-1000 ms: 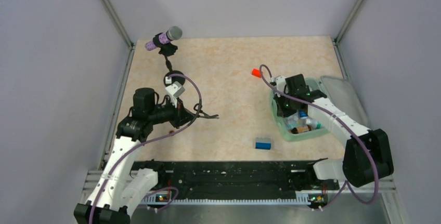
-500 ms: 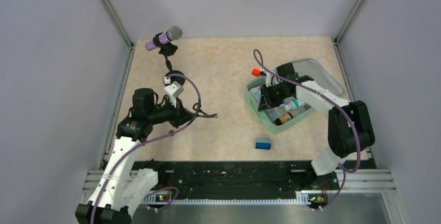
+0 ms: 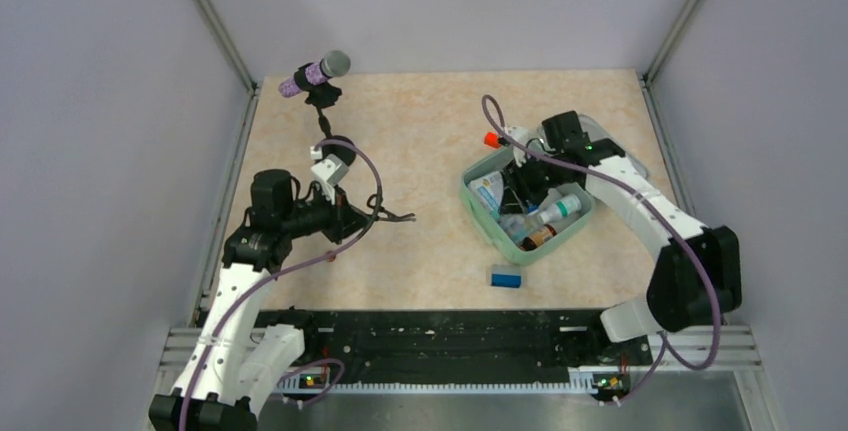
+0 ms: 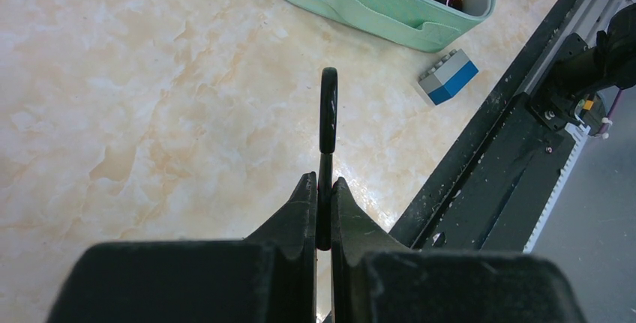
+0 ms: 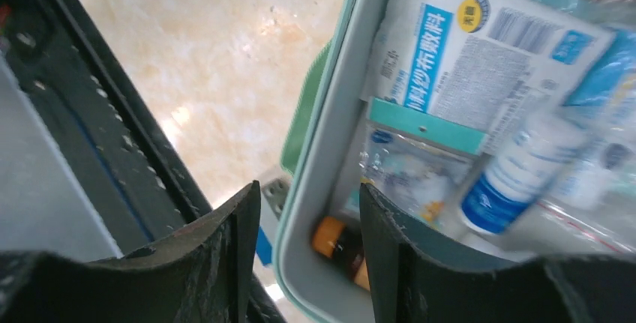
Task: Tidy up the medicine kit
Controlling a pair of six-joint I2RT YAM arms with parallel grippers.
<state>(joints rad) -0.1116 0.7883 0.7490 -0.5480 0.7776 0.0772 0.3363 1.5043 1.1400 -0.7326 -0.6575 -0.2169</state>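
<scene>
The right gripper [image 5: 309, 192], fingers spread, is hovering over the open medicine kit [image 4: 375, 8], while the left gripper [image 4: 323, 180], well apart, is pinching a thin black strip [image 4: 328, 113].

Beige marble-pattern tabletop [image 3: 420, 121] carries: pale mint-green square plastic case [image 3: 487, 229] right of centre; small blue-grey block [image 3: 506, 276] just nearer; small orange-red block [image 3: 491, 138] just beyond; purple-grey cylinder on black stand [image 3: 315, 74] far-left corner.

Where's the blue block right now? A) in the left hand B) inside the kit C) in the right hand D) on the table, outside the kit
D: the blue block lies on the table, just outside the medicine kit's near wall.
</scene>
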